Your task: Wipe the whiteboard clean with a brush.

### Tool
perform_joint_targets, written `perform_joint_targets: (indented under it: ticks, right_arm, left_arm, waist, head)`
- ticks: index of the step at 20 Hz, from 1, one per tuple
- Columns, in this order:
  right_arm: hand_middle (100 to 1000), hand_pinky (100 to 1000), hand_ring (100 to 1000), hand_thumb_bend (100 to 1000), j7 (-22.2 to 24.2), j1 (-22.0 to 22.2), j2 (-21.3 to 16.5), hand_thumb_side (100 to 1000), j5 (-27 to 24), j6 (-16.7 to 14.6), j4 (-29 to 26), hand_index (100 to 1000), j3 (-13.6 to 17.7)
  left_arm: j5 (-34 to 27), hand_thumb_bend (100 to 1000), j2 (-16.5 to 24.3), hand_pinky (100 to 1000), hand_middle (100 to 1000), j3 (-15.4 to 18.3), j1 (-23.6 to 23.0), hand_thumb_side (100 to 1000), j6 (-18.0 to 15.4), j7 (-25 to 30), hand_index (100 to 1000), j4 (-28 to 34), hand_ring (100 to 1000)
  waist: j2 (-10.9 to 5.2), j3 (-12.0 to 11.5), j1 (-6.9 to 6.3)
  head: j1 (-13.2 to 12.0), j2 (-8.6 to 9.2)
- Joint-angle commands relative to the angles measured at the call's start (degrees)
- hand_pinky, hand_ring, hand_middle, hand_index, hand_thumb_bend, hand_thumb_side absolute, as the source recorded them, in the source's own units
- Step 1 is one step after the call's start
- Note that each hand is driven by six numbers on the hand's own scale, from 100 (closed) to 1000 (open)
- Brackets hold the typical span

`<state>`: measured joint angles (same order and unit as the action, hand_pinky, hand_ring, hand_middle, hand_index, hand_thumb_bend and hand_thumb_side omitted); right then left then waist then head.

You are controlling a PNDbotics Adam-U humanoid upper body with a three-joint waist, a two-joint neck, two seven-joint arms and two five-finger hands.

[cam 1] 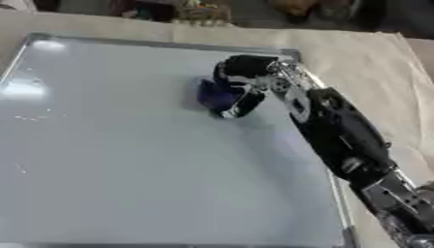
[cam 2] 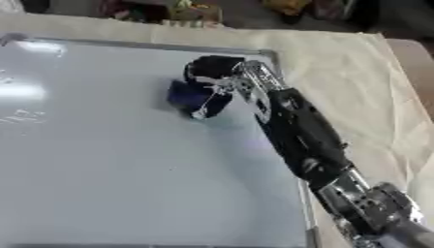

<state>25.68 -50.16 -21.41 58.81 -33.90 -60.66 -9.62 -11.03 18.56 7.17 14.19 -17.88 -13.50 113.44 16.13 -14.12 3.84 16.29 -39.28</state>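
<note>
A large whiteboard (cam 1: 110, 160) with a metal frame lies flat and fills most of both views. My right hand (cam 1: 243, 72) reaches in from the lower right and sits over the board's upper right part. Its fingers are curled round a dark blue brush (cam 1: 217, 96), which presses down on the board surface. A few faint marks (cam 1: 25, 117) show near the board's left side. My left hand shows in neither view.
A beige cloth (cam 1: 364, 63) covers the table beyond the board's far and right edges. Cluttered, coloured objects (cam 1: 199, 12) lie along the far edge behind the board. My right forearm (cam 1: 343, 135) crosses the board's right frame.
</note>
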Motion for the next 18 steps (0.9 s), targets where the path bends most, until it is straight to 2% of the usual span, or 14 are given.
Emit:
perform_joint_targets:
  ticks: [1, 4, 6, 10, 15, 18]
  right_arm:
    - [234, 506, 506, 403, 1.2, -0.7, -0.1, 448, -0.6, -0.7, -0.3, 151, -0.4]
    - [221, 507, 498, 417, 2.4, -0.8, 0.0, 461, -1.3, -1.3, -0.8, 174, -0.6]
    - [224, 509, 500, 363, 3.4, -0.8, 0.0, 468, -1.7, -2.0, -1.1, 195, -0.9]
    - [237, 514, 507, 315, 5.6, -1.0, 0.0, 460, -2.2, -3.4, -1.6, 228, -1.1]
    - [249, 522, 511, 388, 7.3, -0.9, -0.1, 495, -2.6, -4.1, -1.8, 270, -1.0]
    - [263, 529, 513, 371, 7.5, -0.9, 0.0, 492, -2.9, -4.1, -1.9, 291, -0.9]
  left_arm:
    - [0.3, 100, 0.6, 324, 452, 0.0, 0.6, 860, -0.1, -0.2, 486, 1.2, 398]
    - [0.3, 100, 0.5, 324, 452, 0.0, 0.6, 859, -0.2, -0.2, 487, 1.2, 398]
    - [0.3, 100, 0.5, 324, 452, 0.0, 0.6, 859, -0.2, -0.2, 487, 1.2, 398]
    - [0.3, 100, 0.5, 324, 452, 0.0, 0.6, 858, -0.1, -0.2, 487, 1.2, 398]
    - [0.3, 100, 0.5, 325, 452, 0.0, 0.6, 857, -0.1, -0.4, 487, 1.2, 398]
    - [0.3, 100, 0.5, 325, 452, 0.0, 0.6, 858, 0.0, -0.5, 487, 1.2, 397]
  waist:
    - [-0.73, -0.2, -0.49]
    - [-0.72, -0.3, -0.56]
    - [-0.74, -0.3, -0.57]
    - [-0.79, -0.1, -0.54]
    - [-0.81, 0.0, -0.52]
    - [-0.79, 0.1, -0.51]
  head:
    - [0.0, -0.44]
    - [-0.1, -0.36]
    - [-0.1, -0.32]
    - [-0.1, -0.13]
    - [-0.2, 0.11]
    - [-0.3, 0.24]
